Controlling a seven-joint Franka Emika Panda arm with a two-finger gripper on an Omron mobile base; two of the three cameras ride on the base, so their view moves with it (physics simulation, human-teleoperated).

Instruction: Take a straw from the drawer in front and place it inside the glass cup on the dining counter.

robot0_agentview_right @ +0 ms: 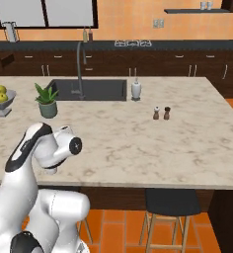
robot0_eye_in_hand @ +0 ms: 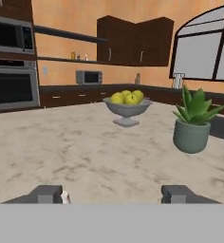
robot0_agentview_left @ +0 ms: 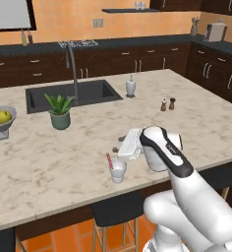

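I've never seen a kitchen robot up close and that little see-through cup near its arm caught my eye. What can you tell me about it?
The small clear whitish glass cup is a slightly tapered tumbler standing upright on the cream marbled stone dining counter, close to its near edge. A thin red-pink straw leans inside it, poking out above the rim toward the left. The white arm's end effector hangs just above and behind the cup, jaws apart, not touching it as far as I can tell.

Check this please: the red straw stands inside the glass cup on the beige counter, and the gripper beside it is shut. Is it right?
One thing is wrong: the gripper is open, not shut. The hand view shows its two finger tips standing far apart. The rest holds: in the left base view the straw stands in the glass cup on the dining counter.
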